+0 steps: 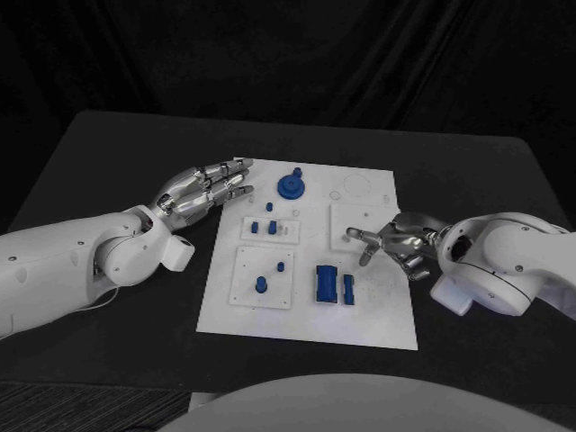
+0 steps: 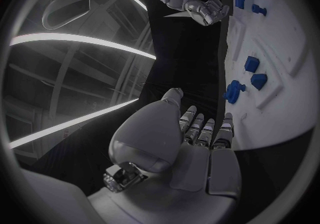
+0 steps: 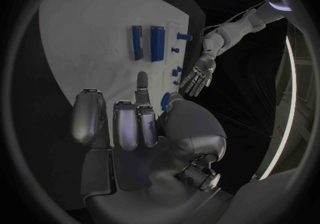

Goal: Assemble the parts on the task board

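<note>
Hovering empty, fingers apart: left hand [image 1: 208, 186], right hand [image 1: 394, 241] over task board [image 1: 308, 315].

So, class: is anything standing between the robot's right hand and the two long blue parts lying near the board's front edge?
Nothing visible does. The right hand hovers over bare task board, and the two long blue parts lie just beside it.

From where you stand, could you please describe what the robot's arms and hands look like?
Both arms are smooth, rounded white shells. Each ends in a silver metallic hand: left hand, right hand. A thin pale cable trails by the left arm.
</note>
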